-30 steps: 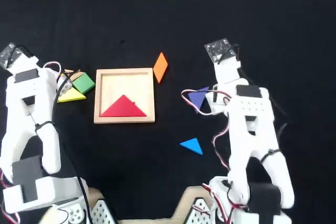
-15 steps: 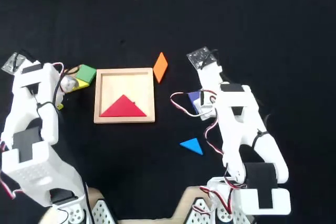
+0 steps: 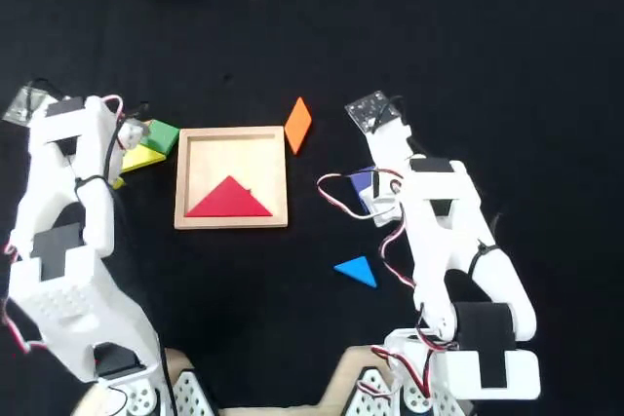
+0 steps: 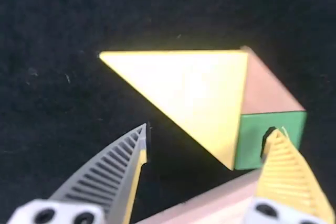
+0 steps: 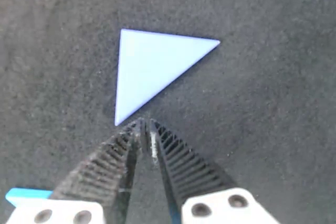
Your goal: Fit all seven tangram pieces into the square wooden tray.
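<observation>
The light is bright and even over the black table (image 3: 526, 56), which gives back almost no shine. The white arms (image 3: 448, 231) glow (the brightest things here). Up close, the yellow triangle (image 4: 194, 87) shines pale with glare. Shadows are soft and faint.

White plastic left arm (image 3: 70, 226) and right arm (image 3: 450, 231), black motor blocks (image 3: 485, 323), red-white cables (image 3: 328, 194), ridged grey and yellow fingers (image 4: 286, 171)
</observation>
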